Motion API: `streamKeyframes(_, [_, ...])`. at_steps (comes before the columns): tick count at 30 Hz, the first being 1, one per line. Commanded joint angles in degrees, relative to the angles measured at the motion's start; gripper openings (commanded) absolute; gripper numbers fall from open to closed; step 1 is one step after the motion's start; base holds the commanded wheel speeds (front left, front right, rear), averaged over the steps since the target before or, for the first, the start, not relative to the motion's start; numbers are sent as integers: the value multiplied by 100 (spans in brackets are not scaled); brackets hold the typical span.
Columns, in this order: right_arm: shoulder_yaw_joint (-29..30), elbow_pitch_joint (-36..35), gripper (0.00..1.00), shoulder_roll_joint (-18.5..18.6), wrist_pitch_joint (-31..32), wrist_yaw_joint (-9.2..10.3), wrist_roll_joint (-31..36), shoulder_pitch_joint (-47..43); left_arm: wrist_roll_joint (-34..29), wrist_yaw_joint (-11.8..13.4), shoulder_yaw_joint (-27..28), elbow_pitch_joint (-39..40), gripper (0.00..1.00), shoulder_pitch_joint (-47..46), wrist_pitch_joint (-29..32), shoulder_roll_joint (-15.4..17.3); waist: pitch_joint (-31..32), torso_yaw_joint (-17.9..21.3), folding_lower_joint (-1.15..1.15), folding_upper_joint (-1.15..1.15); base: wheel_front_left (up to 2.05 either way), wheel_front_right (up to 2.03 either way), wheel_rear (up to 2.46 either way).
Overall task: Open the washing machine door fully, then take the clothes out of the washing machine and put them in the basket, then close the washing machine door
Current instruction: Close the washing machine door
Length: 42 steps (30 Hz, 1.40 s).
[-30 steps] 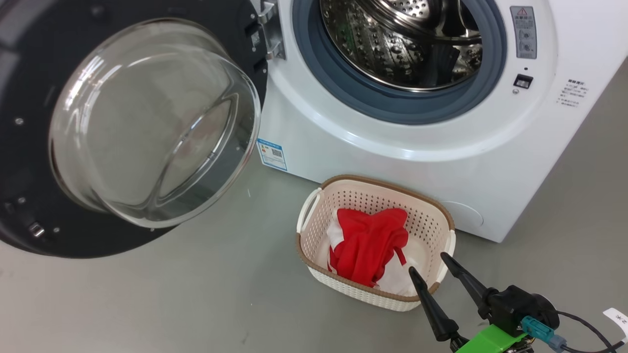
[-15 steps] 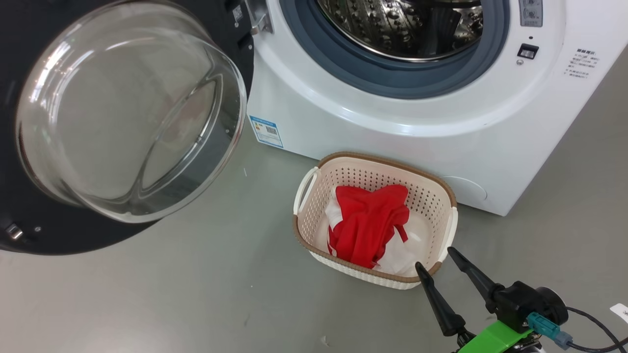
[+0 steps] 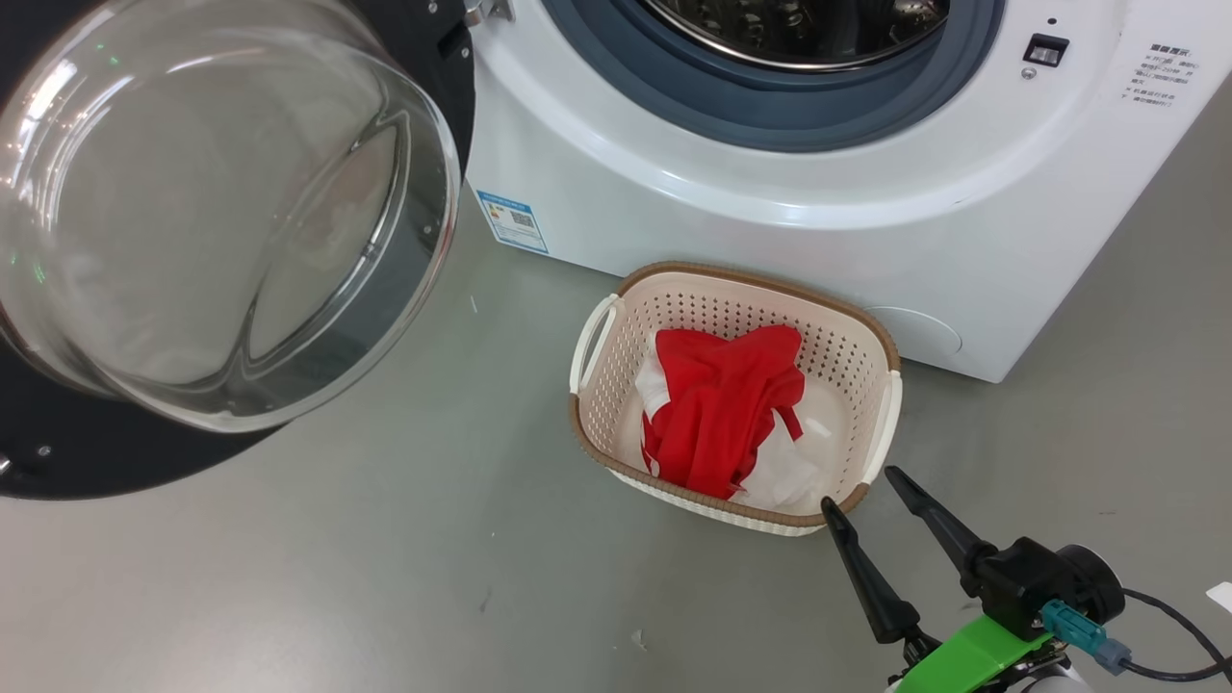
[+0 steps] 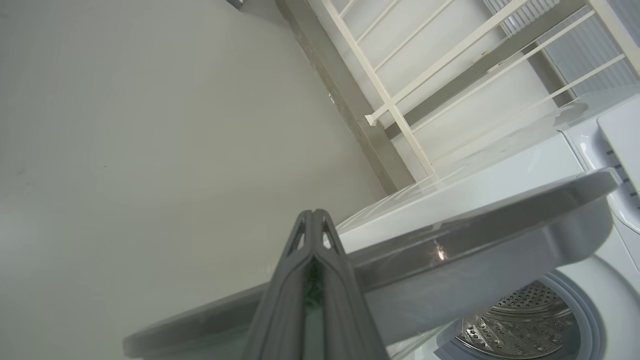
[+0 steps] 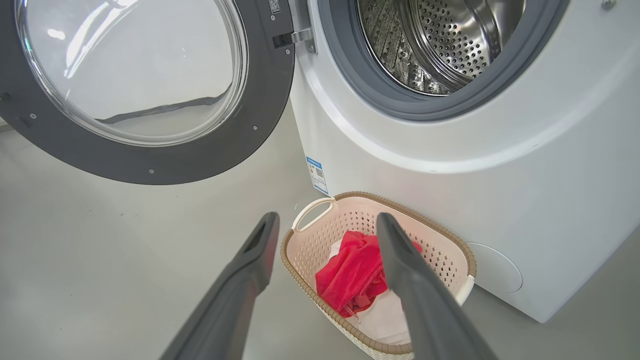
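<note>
Nearest, low R: the right gripper (image 3: 858,487), two long dark fingers on a green bracket, jaws spread wide w/ nothing between them, tips hanging just short of the near right corner of the basket. Grey floor (image 3: 385,558) all round, a few small specks on it, a white scrap (image 3: 1222,595) at the far right edge.

Next out: the small cream perforated plastic basket with the brown woven-look rim (image 3: 751,276), sitting on the floor just in front of the machine. Inside it, the soft red garments with white cloth pieces (image 3: 722,414), bunched in a heap. So the unloading looks done.

Left of that, the big round door w/ glossy black ring and bulging clear glass bowl (image 3: 212,221) is swung wide open. Step one done; closing it is what's left, I'd say.

The left gripper (image 4: 312,215) has its fingers pressed tight together, empty, tips up by the door's grey outer edge. Touching or not, can't tell.

Behind: the big white front-loader (image 3: 731,221), blue label (image 3: 510,221) low on its front. The steel drum (image 5: 450,45) looks empty as far as it shows; part of it is out of view.

In the way? The basket sits low under the opening, prob. below the door's swing. Farthest back, a white railing (image 4: 400,100).
</note>
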State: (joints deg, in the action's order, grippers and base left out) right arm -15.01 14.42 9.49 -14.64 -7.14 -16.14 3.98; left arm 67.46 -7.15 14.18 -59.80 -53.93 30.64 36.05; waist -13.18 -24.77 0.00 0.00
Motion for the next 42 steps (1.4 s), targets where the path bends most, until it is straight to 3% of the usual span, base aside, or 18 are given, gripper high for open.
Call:
streamKeyframes(1, [-95,-143,100,32,-36,-35,39,134,74,-33,82,183,0,41,95,416,-5,5,0,0,0,0,0])
streamKeyframes(14, [-70,-113,100,-44,-36,-35,12,133,372,-34,-194,844,0,506,1064,389,192,37,0,0,0,0,0])
streamKeyframes(24, [23,-130,100,-191,-36,-35,-29,33,858,-34,-520,2314,0,1380,2033,508,519,73,0,0,0,0,0])
streamKeyframes(34, [58,-154,100,-254,-36,-35,-67,-118,1319,-34,-688,3918,0,2306,2244,628,815,173,0,0,0,0,0])
streamKeyframes(42, [120,-183,100,-310,-36,-35,-83,-257,1698,-34,-875,5091,0,2820,2154,505,1000,305,0,0,0,0,0])
